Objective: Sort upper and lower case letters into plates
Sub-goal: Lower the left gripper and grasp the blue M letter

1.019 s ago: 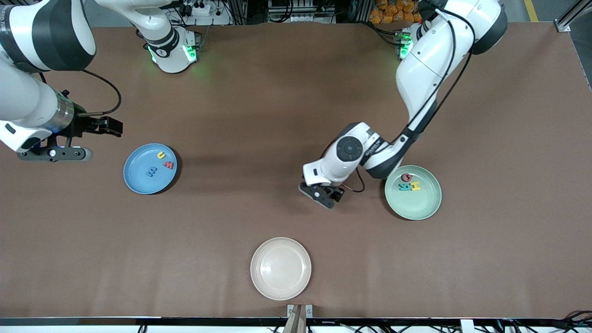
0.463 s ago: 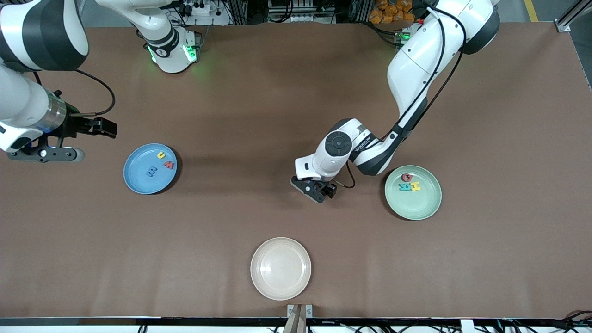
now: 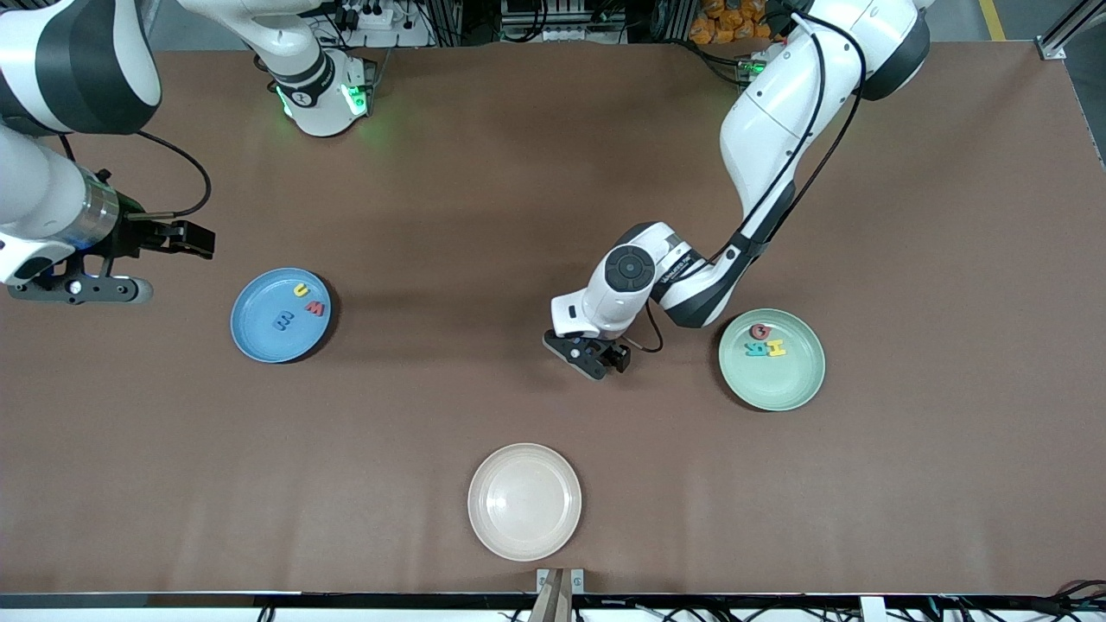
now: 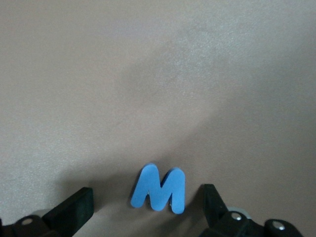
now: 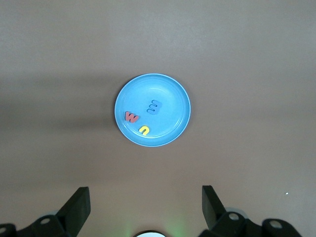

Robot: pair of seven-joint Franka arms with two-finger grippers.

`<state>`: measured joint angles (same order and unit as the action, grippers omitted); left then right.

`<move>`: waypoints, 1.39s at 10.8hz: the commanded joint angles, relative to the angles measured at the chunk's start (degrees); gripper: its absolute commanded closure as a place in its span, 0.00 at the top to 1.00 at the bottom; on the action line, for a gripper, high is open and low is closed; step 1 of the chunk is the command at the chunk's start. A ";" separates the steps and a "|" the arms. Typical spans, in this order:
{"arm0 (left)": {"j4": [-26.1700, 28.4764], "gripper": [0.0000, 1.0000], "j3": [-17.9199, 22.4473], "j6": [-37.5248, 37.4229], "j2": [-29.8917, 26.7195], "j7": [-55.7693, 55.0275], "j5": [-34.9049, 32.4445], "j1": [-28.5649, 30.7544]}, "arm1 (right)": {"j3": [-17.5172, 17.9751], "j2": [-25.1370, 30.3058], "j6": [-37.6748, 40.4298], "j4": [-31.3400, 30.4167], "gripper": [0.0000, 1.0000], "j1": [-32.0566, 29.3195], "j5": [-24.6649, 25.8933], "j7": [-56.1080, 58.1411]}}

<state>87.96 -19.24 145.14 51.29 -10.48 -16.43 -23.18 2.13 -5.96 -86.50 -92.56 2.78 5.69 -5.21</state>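
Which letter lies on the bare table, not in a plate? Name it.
The blue M, lying between the left gripper's open fingers. The others sit in the blue plate or the green plate.

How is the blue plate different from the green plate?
The blue plate is sky blue and sits toward the right arm's end of the table; the green plate is pale mint and sits toward the left arm's end. The blue plate holds red, yellow and blue letters; the green plate holds red, teal and yellow ones. Both are round, shallow, equal in size, with three letters each.

A brown table [image 3: 484, 173] with orange clutter [image 3: 734, 22] past its edge.
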 commanded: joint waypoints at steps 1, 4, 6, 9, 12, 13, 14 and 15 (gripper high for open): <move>-1.82 0.90 0.96 -0.65 0.65 1.25 0.96 -0.81 | 0.07 -0.54 0.45 1.16 1.00 -0.40 -0.24 0.47; -2.00 0.71 0.96 -0.65 0.47 1.25 0.87 -0.81 | 0.07 -0.54 0.54 1.16 1.00 -0.40 -0.24 0.38; -2.00 0.61 0.96 -0.73 0.47 1.25 0.87 -0.81 | 0.07 -0.54 0.63 1.16 1.00 -0.40 -0.24 0.38; -2.00 0.46 0.96 -0.74 0.39 1.25 0.70 -0.81 | 0.07 -0.63 0.71 1.16 1.00 -0.23 -0.15 0.38; -2.00 0.20 1.05 -0.91 0.21 1.25 0.70 -0.73 | 0.07 -0.63 0.80 1.07 1.00 -0.32 -0.15 0.38; -2.00 0.16 1.14 -1.69 0.21 1.34 0.61 -0.73 | 0.15 -0.63 0.80 1.07 1.00 -0.32 -0.15 0.38; -2.09 0.05 1.22 -3.44 0.04 1.25 0.52 -0.73 | 0.15 -0.63 0.89 1.07 1.00 -0.23 -0.15 0.38; -2.18 0.04 1.49 -6.51 -0.92 1.34 -0.35 -0.73 | 0.15 -0.63 0.89 1.07 1.00 -0.23 -0.15 0.38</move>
<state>85.96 -19.14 142.83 50.94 -10.35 -16.45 -23.30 2.11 -6.16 -86.43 -92.56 2.76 5.69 -5.21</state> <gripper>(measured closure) 0.564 0.000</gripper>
